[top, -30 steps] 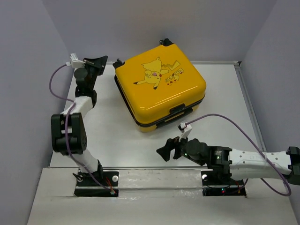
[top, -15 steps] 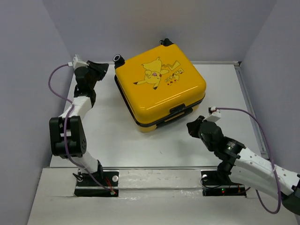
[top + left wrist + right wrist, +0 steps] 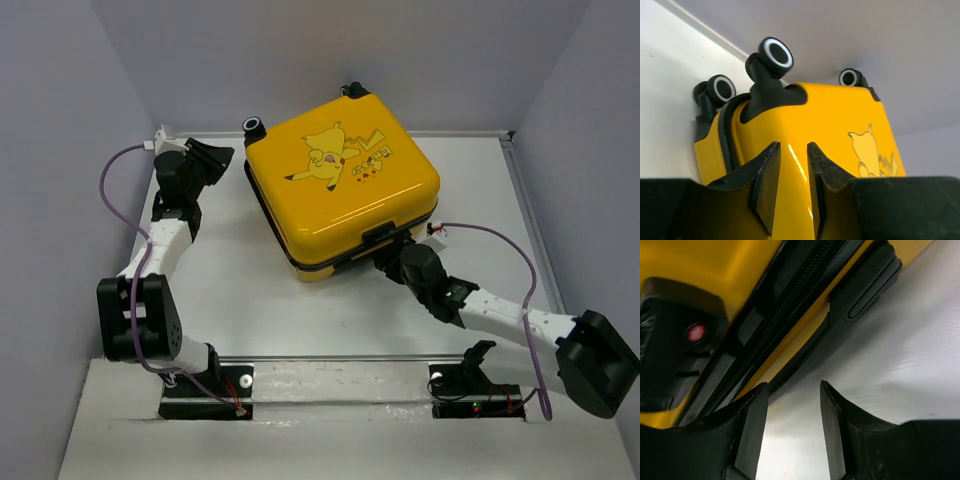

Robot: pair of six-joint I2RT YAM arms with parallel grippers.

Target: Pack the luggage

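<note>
— Right wrist view, item one?
— My right gripper (image 3: 792, 390): fingers parted about halfway, nothing between them. It sits low over the table (image 3: 900, 370) at the near edge of the yellow suitcase (image 3: 715, 270), beside the zip seam (image 3: 790, 305) and the red-buttoned lock (image 3: 695, 332). I judge it is placed there to work the closure.
— The luggage itself?
— Lying flat and shut, mid-table toward the back. Nothing is packed yet.
— Farthest?
— My left gripper (image 3: 792, 150): narrow gap, empty, aimed at the caster wheel (image 3: 776, 54) corner, likely to brace the shell.
</note>
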